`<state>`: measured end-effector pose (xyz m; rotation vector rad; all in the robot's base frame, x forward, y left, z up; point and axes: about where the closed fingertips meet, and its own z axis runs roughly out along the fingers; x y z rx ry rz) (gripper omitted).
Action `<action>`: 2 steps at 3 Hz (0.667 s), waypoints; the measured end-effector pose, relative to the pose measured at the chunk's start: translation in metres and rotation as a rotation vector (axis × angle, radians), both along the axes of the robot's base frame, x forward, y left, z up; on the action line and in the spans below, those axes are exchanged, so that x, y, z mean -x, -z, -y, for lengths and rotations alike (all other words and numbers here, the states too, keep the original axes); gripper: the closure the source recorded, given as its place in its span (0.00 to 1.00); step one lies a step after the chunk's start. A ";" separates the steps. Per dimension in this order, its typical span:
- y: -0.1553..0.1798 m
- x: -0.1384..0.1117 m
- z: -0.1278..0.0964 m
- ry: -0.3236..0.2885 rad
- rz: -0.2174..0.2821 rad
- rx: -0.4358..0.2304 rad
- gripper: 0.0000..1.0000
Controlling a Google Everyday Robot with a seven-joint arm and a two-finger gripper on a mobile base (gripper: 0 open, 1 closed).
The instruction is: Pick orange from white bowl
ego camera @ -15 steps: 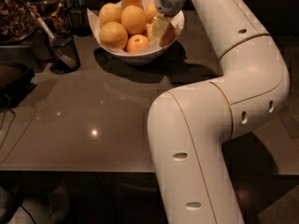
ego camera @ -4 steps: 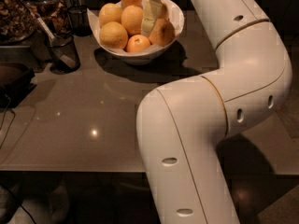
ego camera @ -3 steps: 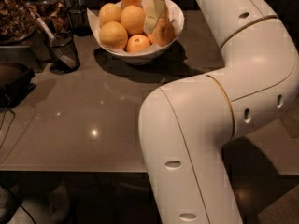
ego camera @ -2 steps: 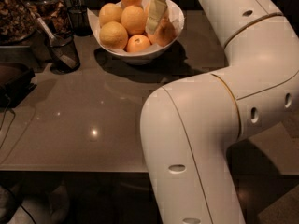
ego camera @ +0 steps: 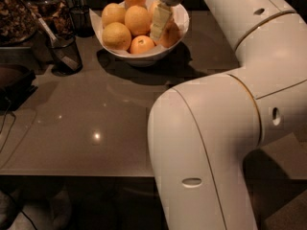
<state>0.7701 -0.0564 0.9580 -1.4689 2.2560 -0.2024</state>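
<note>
A white bowl [ego camera: 144,56] stands at the back of the dark table, piled with several yellow-orange fruits. The largest pale one [ego camera: 116,35] lies front left, and a small deeper-orange one [ego camera: 142,44] lies at the front. My gripper [ego camera: 160,31] reaches down from above into the bowl's right side. It sits against the orange [ego camera: 172,33] there, which it partly hides. I cannot tell whether it has hold of that orange.
A dark glass cup [ego camera: 64,54] with a utensil stands left of the bowl. A container of dry food [ego camera: 17,11] is at the back left and a black object [ego camera: 14,80] at the left edge. My arm's big elbow [ego camera: 216,143] fills the front right.
The gripper has risen slightly and opened wider, and the arm has swung right. The fruits have not visibly moved.
</note>
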 end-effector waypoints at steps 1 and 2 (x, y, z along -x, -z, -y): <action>0.009 0.008 0.000 -0.001 -0.025 -0.002 0.17; 0.016 0.014 0.001 0.000 -0.037 0.009 0.23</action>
